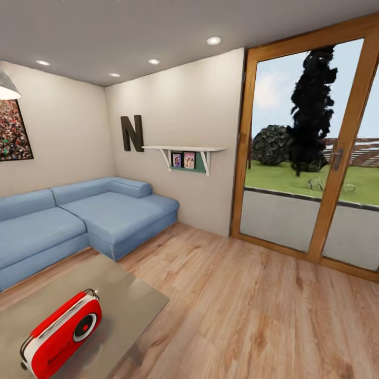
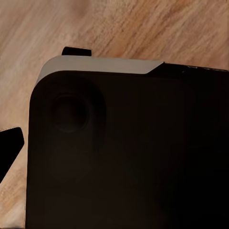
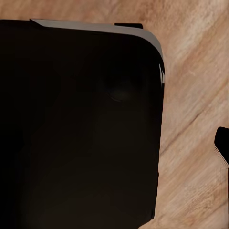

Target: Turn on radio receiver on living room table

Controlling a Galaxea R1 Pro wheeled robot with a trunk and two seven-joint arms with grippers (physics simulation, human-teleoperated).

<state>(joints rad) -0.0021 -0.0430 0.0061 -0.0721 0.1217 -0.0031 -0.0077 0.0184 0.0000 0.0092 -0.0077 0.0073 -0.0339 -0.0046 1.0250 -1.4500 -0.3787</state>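
Observation:
The radio receiver point(image 1: 60, 335) is red with a white band, a red top handle and a round dial. It stands tilted on the near part of the grey glossy table point(image 1: 121, 295), at the lower left of the head view. The living room shows a blue L-shaped sofa point(image 1: 79, 218) behind the table and a light wood plank floor point(image 1: 247, 310). In the left wrist view one dark fingertip point(image 2: 9, 150) pokes in at the edge over the floor. The right wrist view shows a matching dark fingertip point(image 3: 222, 143). The second finger of each gripper pokes out above the top edge of my dark base.
A wood-framed glass door point(image 1: 316, 152) to the garden stands at the right. On the far wall hang a white shelf point(image 1: 184, 152) with photos and a dark letter N point(image 1: 132, 132). My dark base point(image 2: 129, 152) fills both wrist views above the plank floor.

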